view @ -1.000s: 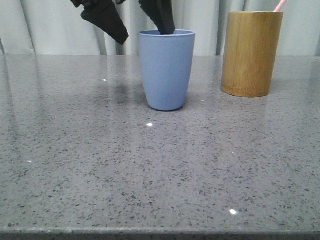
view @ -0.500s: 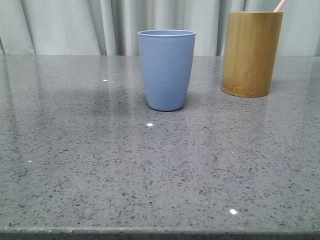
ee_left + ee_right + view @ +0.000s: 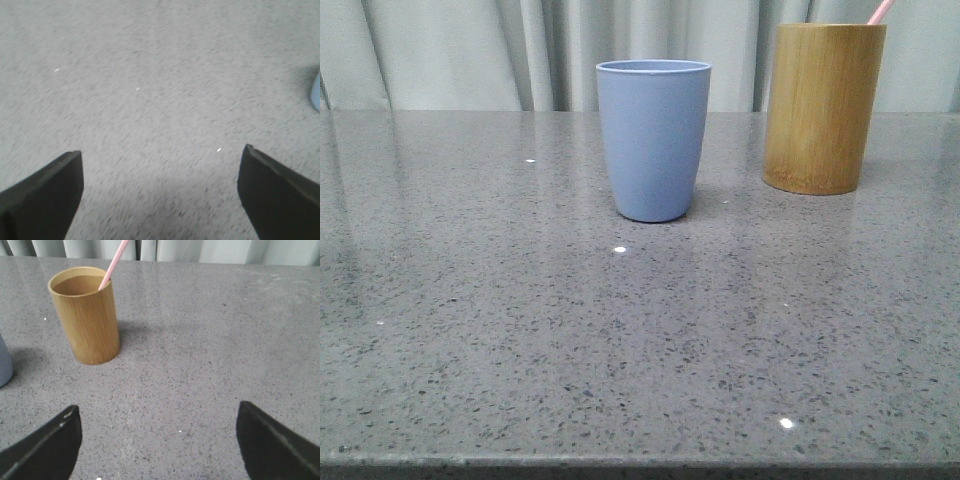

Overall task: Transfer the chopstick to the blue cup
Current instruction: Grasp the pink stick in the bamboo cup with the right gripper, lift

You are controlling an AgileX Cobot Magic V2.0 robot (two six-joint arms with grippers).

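Grey speckled stone lies nearest me, the table (image 3: pixel 620 350) running bare and glossy under both of my wrists. My left gripper (image 3: pixel 160 190) hangs over that bare stone with its jaws spread wide and nothing between them; a sliver of the blue cup (image 3: pixel 316 92) sits at the edge of its view. My right gripper (image 3: pixel 157 445) is likewise spread wide and empty, pointed at the stretch of table in front of the bamboo holder (image 3: pixel 87 315).

Further back in the front view stands the blue cup (image 3: pixel 653 140), upright and alone, with nothing showing above its rim. To its right and apart from it stands the bamboo holder (image 3: pixel 823 105), taller than the cup. The chopstick (image 3: pixel 114 262) stands inside that holder, leaning against the rim with its upper end sticking out at a slant; in the front view just its pink tip (image 3: pixel 880 11) shows above the rim.

So the task has not begun, as I judge it. I expect the chopstick to be very light, stiff and smooth (likely slippery between flat pads). It is thin, so my jaws must close almost fully and squarely across it, or it will roll or pivot. I would take it with my right gripper, on the exposed length just above the holder's rim, then lift straight along its slant until the lower end clears.
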